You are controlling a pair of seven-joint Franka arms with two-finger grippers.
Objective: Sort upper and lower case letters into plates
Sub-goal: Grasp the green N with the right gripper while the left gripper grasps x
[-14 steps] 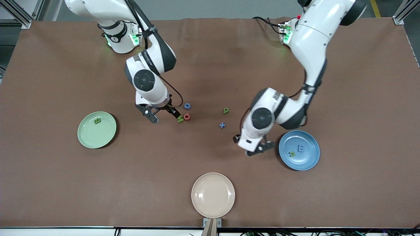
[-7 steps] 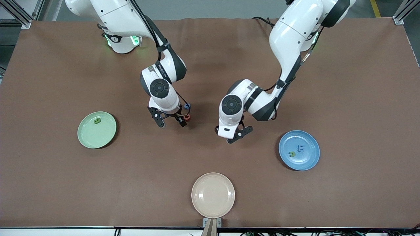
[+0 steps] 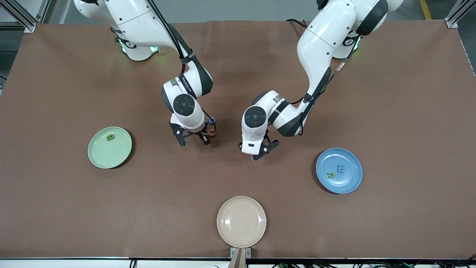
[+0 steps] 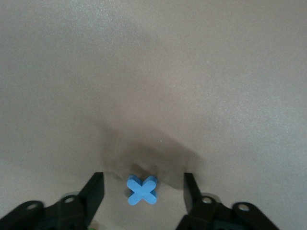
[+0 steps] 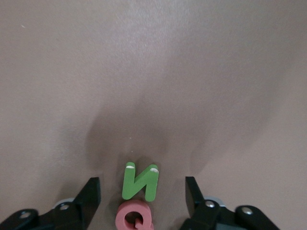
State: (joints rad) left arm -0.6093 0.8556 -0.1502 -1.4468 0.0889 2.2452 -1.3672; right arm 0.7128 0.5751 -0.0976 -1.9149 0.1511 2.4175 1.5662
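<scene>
As I log the table from the camera's edge outward, the cream-beige plate (image 3: 241,221) comes first, bare and no part of the sort.

Item: blue plate (image 3: 338,170), toward the left arm's end, holding a green letter (image 3: 330,174) and a blue E (image 3: 340,169).

Item: mint green plate (image 3: 109,147), toward the right arm's end, holding one green letter (image 3: 110,137).

Item: left gripper (image 3: 259,149), low over the middle of the table, fingers released and spread. My left wrist view shows a blue X (image 4: 142,190) lying flat between the two fingers, touched by neither.

Item: right gripper (image 3: 192,136), also low and spread wide. My right wrist view shows a green N (image 5: 139,181) between the fingers, with a red letter (image 5: 135,217), which I read as a Q, touching it on the wrist side. In the front view only that red letter and a blue round letter (image 3: 212,120) farther from the camera peek out beside the gripper.

Handling note, as I judge it: both arms are at the descend-and-grasp step. For the X, I would centre the fingers on the crossing and close on two opposed arm tips so it cannot twist. For the N, I would go straight down and clamp across its two uprights. The red neighbour sits close enough to be dragged or pinched along, so a slight offset away from it seems wise.
</scene>
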